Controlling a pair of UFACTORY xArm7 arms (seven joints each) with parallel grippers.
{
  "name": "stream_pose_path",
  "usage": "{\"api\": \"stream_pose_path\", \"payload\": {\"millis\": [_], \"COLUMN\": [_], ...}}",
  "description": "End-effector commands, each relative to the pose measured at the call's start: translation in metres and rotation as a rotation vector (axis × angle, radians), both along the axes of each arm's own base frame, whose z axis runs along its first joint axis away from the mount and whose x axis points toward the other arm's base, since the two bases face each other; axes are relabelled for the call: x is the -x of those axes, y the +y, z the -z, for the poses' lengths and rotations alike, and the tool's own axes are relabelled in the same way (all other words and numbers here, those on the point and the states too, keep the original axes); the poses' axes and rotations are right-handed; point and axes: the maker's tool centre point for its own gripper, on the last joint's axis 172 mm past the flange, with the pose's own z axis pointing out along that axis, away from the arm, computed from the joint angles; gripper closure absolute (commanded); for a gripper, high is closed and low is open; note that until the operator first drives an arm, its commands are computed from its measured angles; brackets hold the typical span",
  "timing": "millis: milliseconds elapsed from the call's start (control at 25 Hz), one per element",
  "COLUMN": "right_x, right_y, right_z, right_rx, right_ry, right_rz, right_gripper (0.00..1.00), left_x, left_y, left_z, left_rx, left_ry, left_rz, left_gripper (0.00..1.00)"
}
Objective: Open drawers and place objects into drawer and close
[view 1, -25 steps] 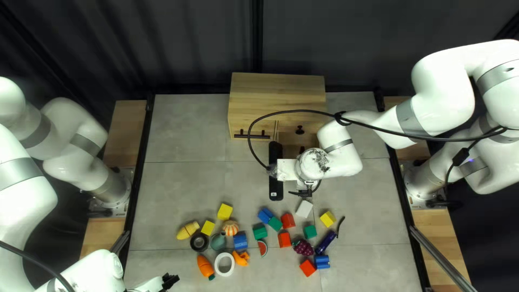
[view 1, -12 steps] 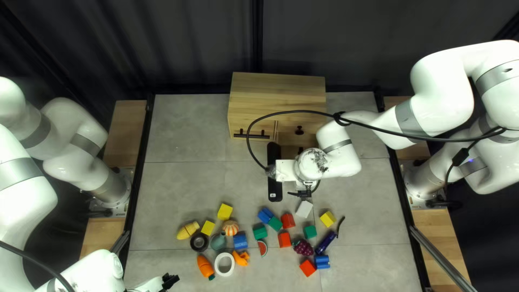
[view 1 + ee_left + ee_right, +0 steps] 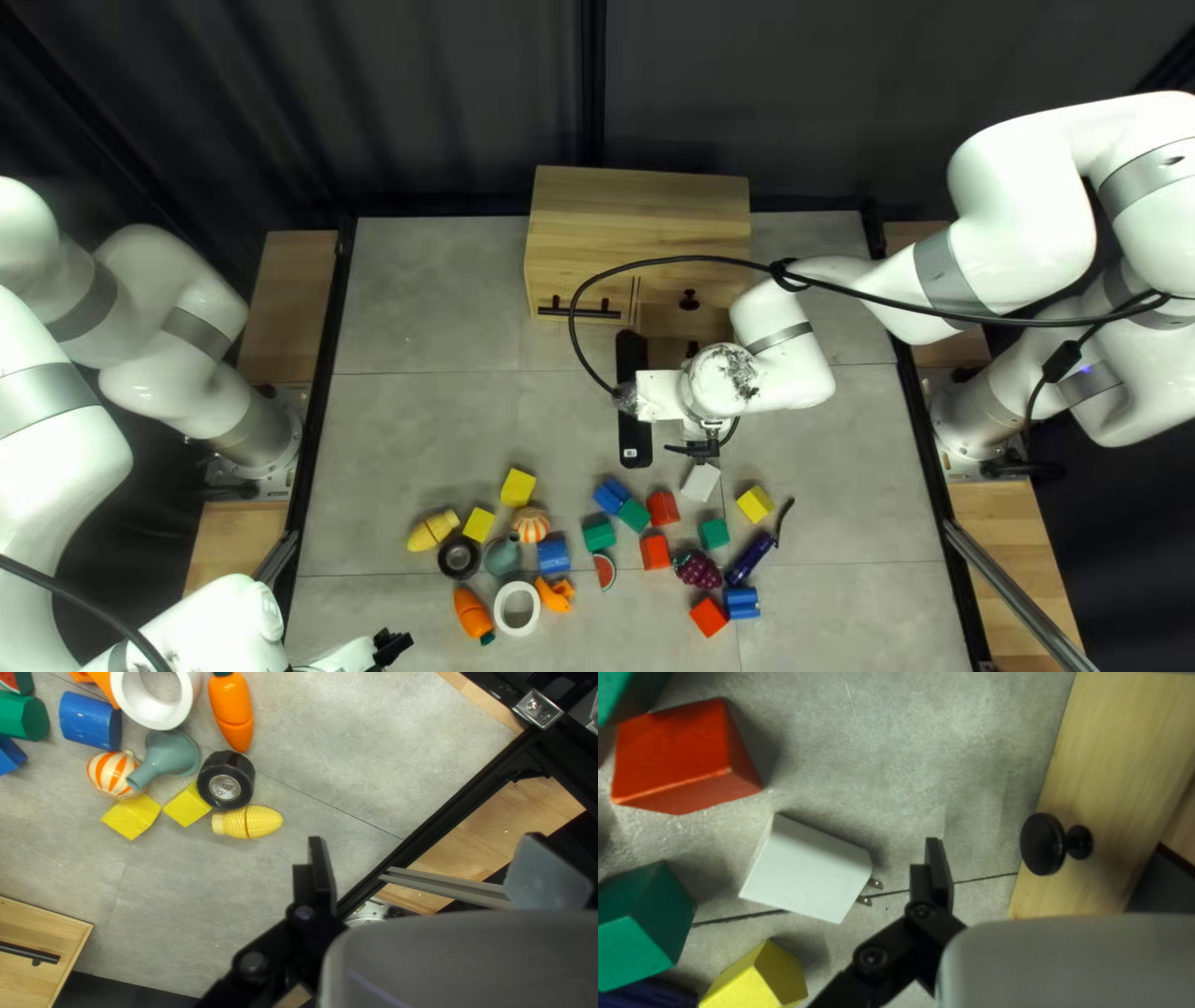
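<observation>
left gripper [image 3: 392,642]: jaws apart, empty, at near-left table [image 3: 429,308] corner | toys [image 3: 597,534]: all on the table, none stowed | cabinet [image 3: 638,219]: knob drawer [image 3: 1106,765] looks pulled out | right gripper [image 3: 695,449]: jaws apart, empty, between knob [image 3: 1043,843] and white charger [image 3: 805,868] | left to do: load, close | print: tape roll [image 3: 226,780] label unreadable

On the desk [image 3: 429,308], the drawer cabinet [image 3: 638,224] stands at twelve o'clock, the toy cluster [image 3: 598,534] at six. The plug adapter [image 3: 700,482] lies at the cluster's one o'clock, toward the cabinet; the toy corn [image 3: 432,530] at its nine.
</observation>
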Motion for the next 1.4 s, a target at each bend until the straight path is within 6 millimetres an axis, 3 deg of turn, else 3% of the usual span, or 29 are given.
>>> {"api": "stream_pose_path", "payload": {"millis": [40, 640, 1080, 1400], "right_x": [-0.001, 0.0, -0.002, 0.008], "right_y": [0.004, 0.016, 0.036, 0.062], "right_z": [-0.005, -0.009, -0.059, -0.07], "right_rx": [0.002, 0.001, 0.052, 0.039], "right_ry": [0.0, -0.01, 0.022, 0.013], "right_rz": [-0.007, -0.014, -0.104, -0.235], "right_gripper": [0.0, 0.0, 0.0, 0.0], "left_x": [0.0, 0.0, 0.0, 0.0], "left_y": [0.0, 0.0, 0.0, 0.0], "left_z": [0.0, 0.0, 0.0, 0.0], "left_rx": [0.0, 0.0, 0.0, 0.0], "left_ry": [0.0, 0.0, 0.0, 0.0], "left_rz": [0.0, 0.0, 0.0, 0.0], "left_gripper": [0.0, 0.0, 0.0, 0.0]}}
